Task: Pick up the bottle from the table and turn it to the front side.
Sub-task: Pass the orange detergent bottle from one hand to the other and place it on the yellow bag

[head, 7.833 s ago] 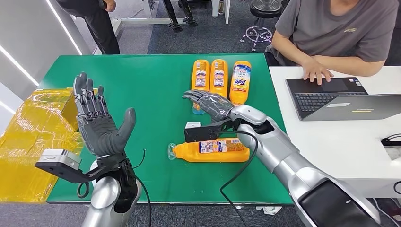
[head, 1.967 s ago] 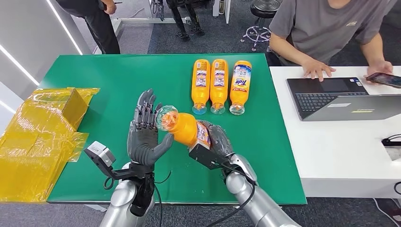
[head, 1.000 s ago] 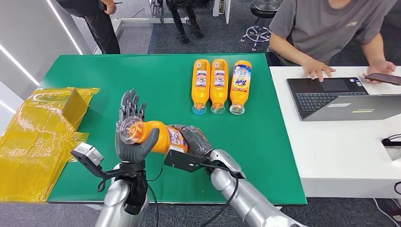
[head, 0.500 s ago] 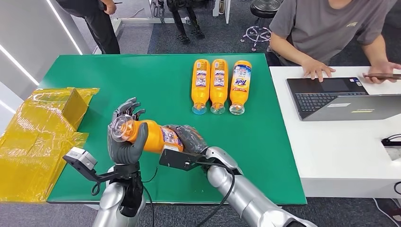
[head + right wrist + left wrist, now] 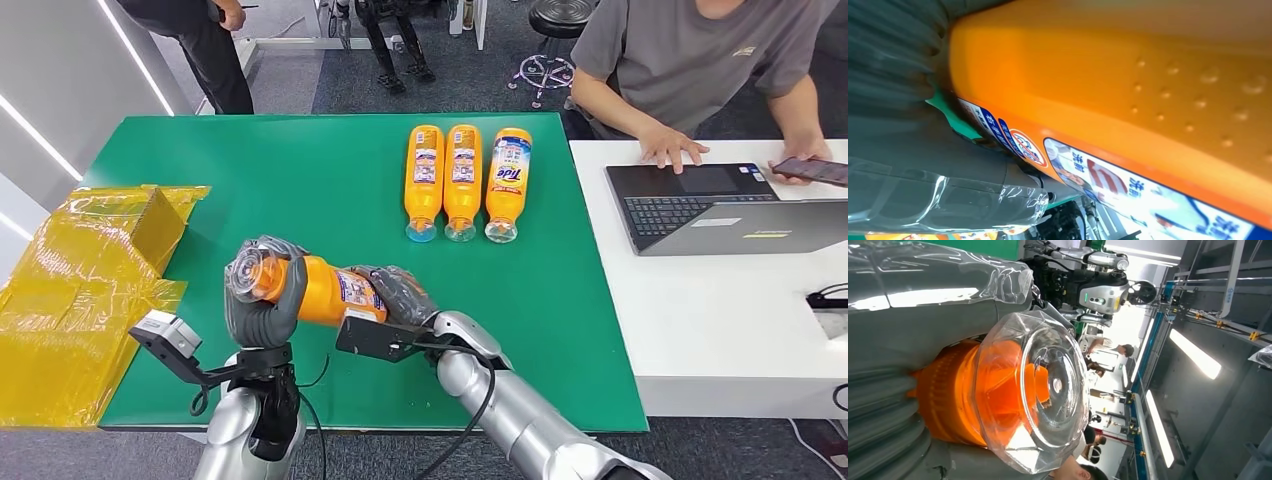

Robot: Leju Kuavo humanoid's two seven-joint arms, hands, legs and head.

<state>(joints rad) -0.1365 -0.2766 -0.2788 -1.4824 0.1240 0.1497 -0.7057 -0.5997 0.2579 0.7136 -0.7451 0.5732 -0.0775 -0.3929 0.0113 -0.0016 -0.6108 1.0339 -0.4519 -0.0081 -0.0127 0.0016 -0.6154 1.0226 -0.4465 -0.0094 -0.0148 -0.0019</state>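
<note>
I have the orange detergent bottle (image 5: 325, 290) lifted above the near left of the green table (image 5: 300, 160): my right hand (image 5: 400, 297) grips its body, my left hand (image 5: 262, 300) wraps the clear cap end. Picking is done; turning to the front side seems unfinished.

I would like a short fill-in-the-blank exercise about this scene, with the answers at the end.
1. The bottle is held by ____ hands.
2. The left hand grips its ____ end.
3. ____ other bottles lie on the green table.

Answers: both; cap; three
</note>
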